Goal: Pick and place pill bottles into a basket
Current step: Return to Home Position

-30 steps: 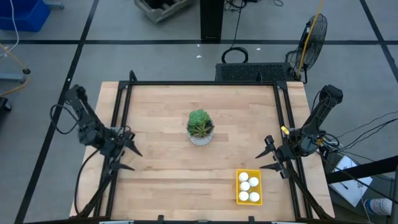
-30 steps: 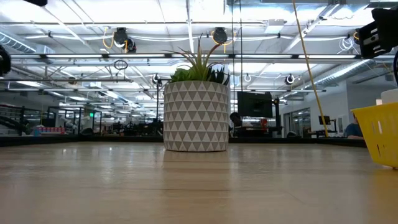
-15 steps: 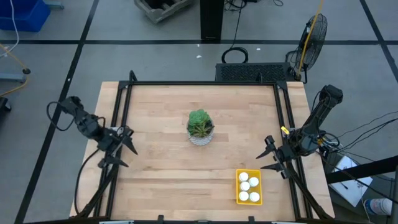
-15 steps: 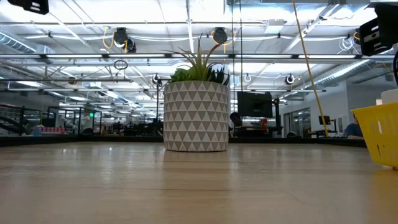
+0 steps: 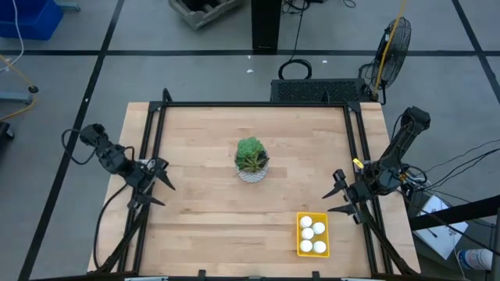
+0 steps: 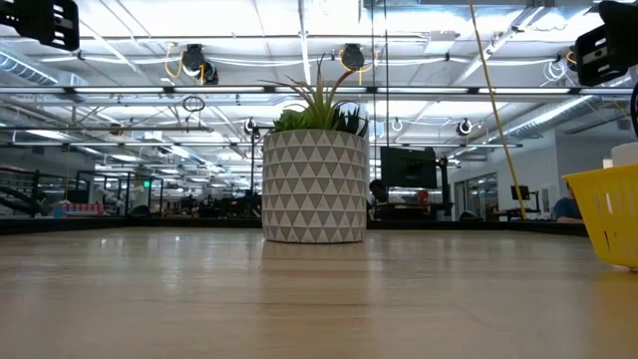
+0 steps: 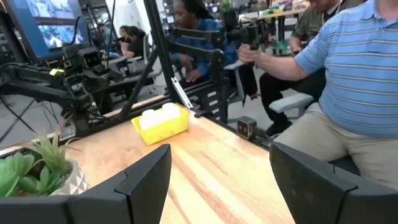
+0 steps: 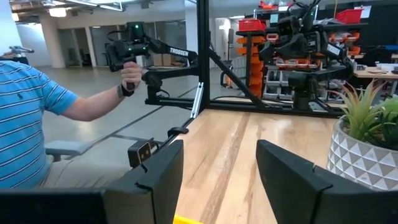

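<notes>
The yellow basket [image 5: 312, 234] sits on the table near its front right corner, with several white pill bottles [image 5: 312, 232] standing inside it. It also shows in the left wrist view [image 7: 160, 124] and at the right edge of the low view [image 6: 610, 214]. My left gripper [image 5: 160, 181] is open and empty above the table's left edge. My right gripper [image 5: 336, 195] is open and empty at the table's right edge, a little beyond the basket.
A white patterned pot with a green plant [image 5: 251, 160] stands at the table's middle. A black frame [image 5: 250, 105] runs round the table. A person in a blue striped shirt [image 7: 348, 68] sits beyond the table's near side, holding a handle.
My left gripper has gone a little toward the far edge. My right arm has kept still.
</notes>
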### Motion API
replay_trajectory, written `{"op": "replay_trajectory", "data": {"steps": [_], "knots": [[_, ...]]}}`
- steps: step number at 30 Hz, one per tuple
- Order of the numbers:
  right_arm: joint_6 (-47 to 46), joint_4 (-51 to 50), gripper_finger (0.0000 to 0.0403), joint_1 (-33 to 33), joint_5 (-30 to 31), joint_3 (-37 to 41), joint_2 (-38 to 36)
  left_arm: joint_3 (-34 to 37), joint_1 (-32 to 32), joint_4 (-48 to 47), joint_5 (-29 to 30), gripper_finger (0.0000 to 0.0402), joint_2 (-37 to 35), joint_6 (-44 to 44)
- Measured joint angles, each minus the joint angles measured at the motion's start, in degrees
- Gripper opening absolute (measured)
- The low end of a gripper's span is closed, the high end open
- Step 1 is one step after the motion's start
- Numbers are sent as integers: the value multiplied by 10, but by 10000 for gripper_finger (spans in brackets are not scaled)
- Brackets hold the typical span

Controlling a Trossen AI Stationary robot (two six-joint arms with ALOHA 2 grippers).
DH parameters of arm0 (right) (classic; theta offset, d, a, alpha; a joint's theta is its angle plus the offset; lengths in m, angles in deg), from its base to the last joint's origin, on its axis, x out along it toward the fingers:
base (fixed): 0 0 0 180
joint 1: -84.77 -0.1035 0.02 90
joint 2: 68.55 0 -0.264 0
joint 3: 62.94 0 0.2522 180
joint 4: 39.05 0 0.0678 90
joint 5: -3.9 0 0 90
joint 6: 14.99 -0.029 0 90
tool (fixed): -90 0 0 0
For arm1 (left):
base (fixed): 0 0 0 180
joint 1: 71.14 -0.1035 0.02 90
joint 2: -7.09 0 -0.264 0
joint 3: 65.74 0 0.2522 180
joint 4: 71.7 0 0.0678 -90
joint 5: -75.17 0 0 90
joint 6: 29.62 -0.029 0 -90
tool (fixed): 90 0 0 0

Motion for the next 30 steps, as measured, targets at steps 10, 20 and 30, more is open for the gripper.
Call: {"op": "replay_trajectory", "data": {"steps": [10,20,30], "knots": [[-52,-64,196,0,70,0,-7,4,0,6,15,276,0,-2],[-31,-80,194,90,-148,2,-45,4,0,16,81,282,0,-21],[-8,-248,192,140,-134,2,-228,4,0,17,84,281,0,-20]]}}
